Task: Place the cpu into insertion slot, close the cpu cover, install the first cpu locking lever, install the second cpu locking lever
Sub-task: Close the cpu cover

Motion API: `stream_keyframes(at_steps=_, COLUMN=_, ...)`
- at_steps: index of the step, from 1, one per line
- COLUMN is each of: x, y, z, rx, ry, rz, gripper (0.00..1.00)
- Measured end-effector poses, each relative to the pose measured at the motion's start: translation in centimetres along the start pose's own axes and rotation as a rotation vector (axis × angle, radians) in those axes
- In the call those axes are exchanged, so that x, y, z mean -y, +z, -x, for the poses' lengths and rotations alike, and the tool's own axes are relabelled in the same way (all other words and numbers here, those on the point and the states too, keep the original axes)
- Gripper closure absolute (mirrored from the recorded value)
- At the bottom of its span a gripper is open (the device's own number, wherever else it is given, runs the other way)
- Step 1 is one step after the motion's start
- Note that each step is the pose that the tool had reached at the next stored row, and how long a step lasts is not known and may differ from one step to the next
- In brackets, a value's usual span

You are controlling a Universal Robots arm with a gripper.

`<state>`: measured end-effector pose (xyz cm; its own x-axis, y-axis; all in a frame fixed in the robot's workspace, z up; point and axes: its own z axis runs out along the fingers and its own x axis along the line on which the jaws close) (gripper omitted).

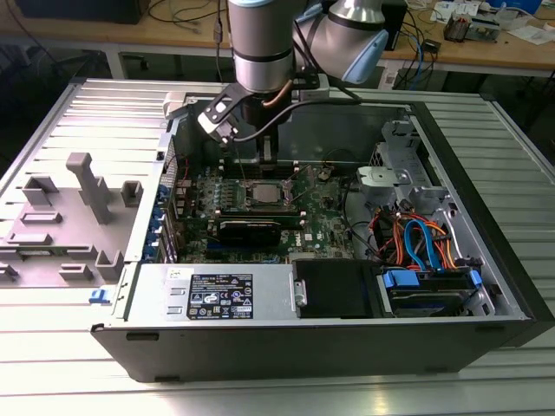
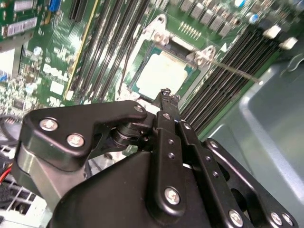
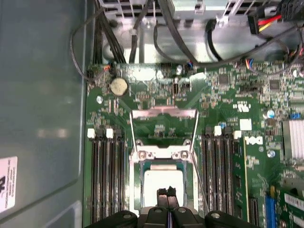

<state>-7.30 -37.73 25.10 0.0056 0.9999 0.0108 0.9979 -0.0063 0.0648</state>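
Observation:
The cpu lies flat in the insertion slot on the green board, its silver top also seen in the second wrist view. The cpu cover stands open, swung back from its hinge, with the board showing through its window. Two thin wire levers are raised beside the cover; one rod juts out over the memory slots. My gripper hovers just over the chip's near edge with its black fingertips pressed together and nothing between them. From the exterior view my gripper hangs above the socket.
Black memory slots flank the socket on both sides. Cables run along the case wall behind the board. A drive bay with orange and blue cables sits at the exterior view's right, the power supply at the front.

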Motion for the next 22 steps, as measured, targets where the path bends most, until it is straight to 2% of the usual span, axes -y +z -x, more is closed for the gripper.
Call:
stream_keyframes(at_steps=1, x=-0.01, y=0.0, z=0.0, rx=0.0008, ry=0.0, rz=-0.0179, gripper=0.89)
stream_keyframes(at_steps=2, x=-0.01, y=0.0, z=0.0, rx=0.0011, ry=0.0, rz=-0.0246, gripper=0.89)
stream_keyframes(at_steps=15, x=-0.02, y=0.0, z=0.0, rx=0.0008, ry=0.0, rz=-0.0269, gripper=0.89)
stream_keyframes(at_steps=22, x=-0.04, y=-0.4, z=-0.01, rx=0.0009, ry=0.0, rz=-0.0268, gripper=0.89)
